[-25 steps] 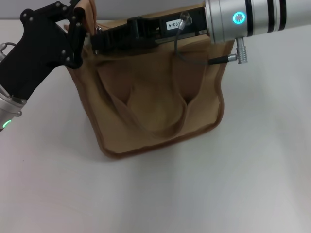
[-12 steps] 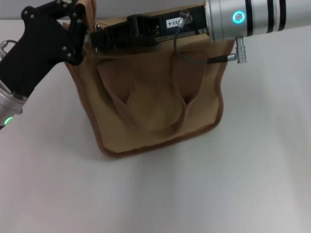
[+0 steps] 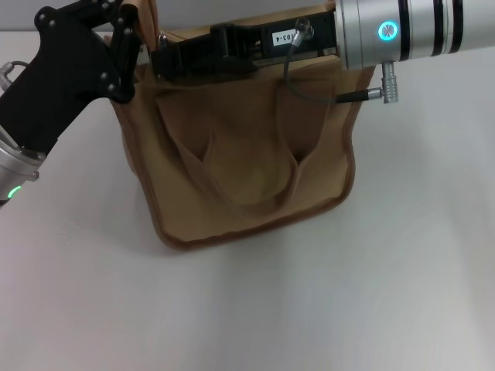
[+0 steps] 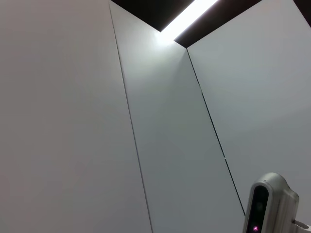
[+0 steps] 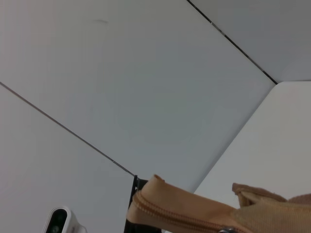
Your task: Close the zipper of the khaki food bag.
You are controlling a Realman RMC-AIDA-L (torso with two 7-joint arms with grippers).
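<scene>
The right arm has shifted slightly rightward along the top of the khaki food bag [image 3: 247, 178], which stands on the white bench [image 3: 402, 294]. At its left corner the left gripper [image 3: 128, 46] seems to steady the fabric, while the right gripper [image 3: 166, 62] lies along the zipper [image 5: 180, 218] (presumably working the pull); neither grip is visible, so I cannot tell their openings.

Head camera looks steeply down; both wrist cameras face upward at wall panels
</scene>
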